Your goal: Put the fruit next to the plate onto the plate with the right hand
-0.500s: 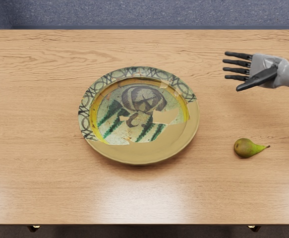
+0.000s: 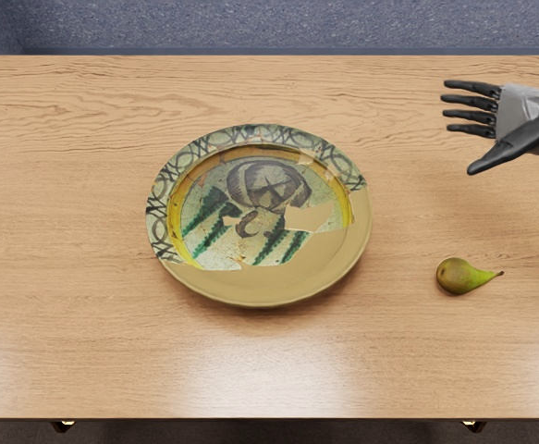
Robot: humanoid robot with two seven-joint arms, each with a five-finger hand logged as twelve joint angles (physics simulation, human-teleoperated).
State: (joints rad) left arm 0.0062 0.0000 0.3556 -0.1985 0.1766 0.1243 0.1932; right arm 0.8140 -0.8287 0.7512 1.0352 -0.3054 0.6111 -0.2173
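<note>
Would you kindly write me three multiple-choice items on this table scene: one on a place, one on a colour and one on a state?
1. Where is the pear relative to the plate?
A. On it
B. Beside it on the table, toward the picture's right
C. Behind it, at the far edge

2. What colour is the pear?
A. Yellow-green
B. Purple
C. Bright red

3. What state is the right hand in?
A. Shut on the pear
C. Open, holding nothing
B. Curled into a fist

Answers:
1 B, bare wood separates the pear from the plate's rim.
2 A, its skin is yellow-green.
3 C, the fingers are spread, well beyond the pear.
</note>
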